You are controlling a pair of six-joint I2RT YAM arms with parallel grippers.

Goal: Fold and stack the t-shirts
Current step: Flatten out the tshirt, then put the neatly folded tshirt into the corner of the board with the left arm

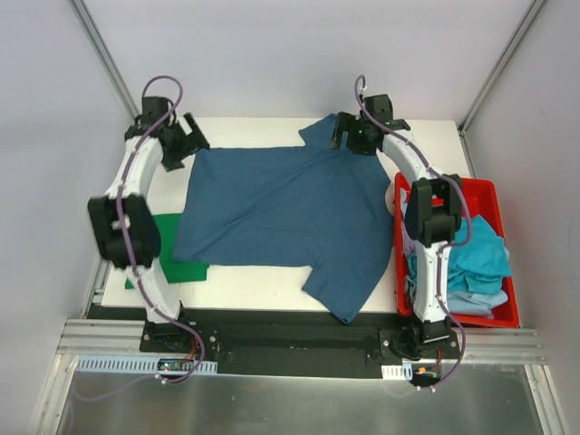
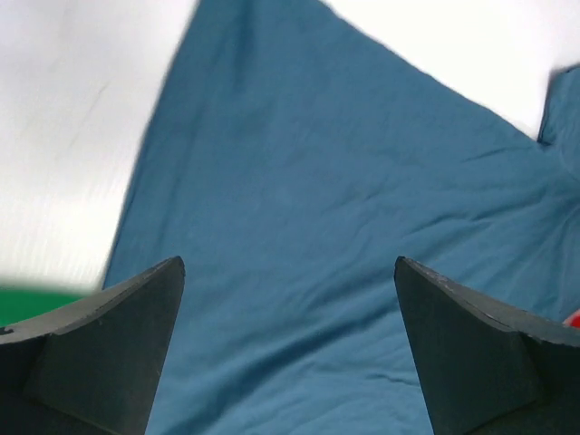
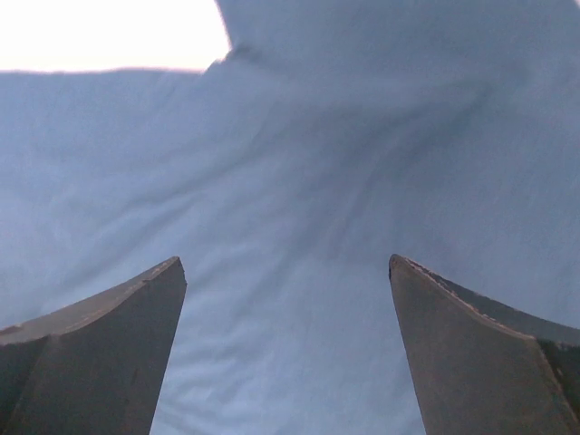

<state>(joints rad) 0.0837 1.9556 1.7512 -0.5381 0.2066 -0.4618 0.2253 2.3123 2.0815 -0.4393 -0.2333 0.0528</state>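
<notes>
A dark teal-blue t-shirt [image 1: 281,208] lies spread flat on the white table, hem to the left, sleeves at the back and at the front right. My left gripper [image 1: 190,143] is open just above its far left corner; the cloth [image 2: 299,227] fills the middle of that wrist view. My right gripper [image 1: 349,138] is open over the far sleeve and shoulder; the cloth [image 3: 299,199] shows between its fingers. A folded bright green t-shirt [image 1: 177,246] lies at the left, partly under the blue one and behind my left arm. Teal and light blue t-shirts [image 1: 476,263] are heaped in the red bin.
The red plastic bin [image 1: 497,192] stands at the table's right edge, beside my right arm. Bare white table [image 1: 254,285] shows along the front edge and at the far corners. Grey enclosure walls stand close on the left, right and back.
</notes>
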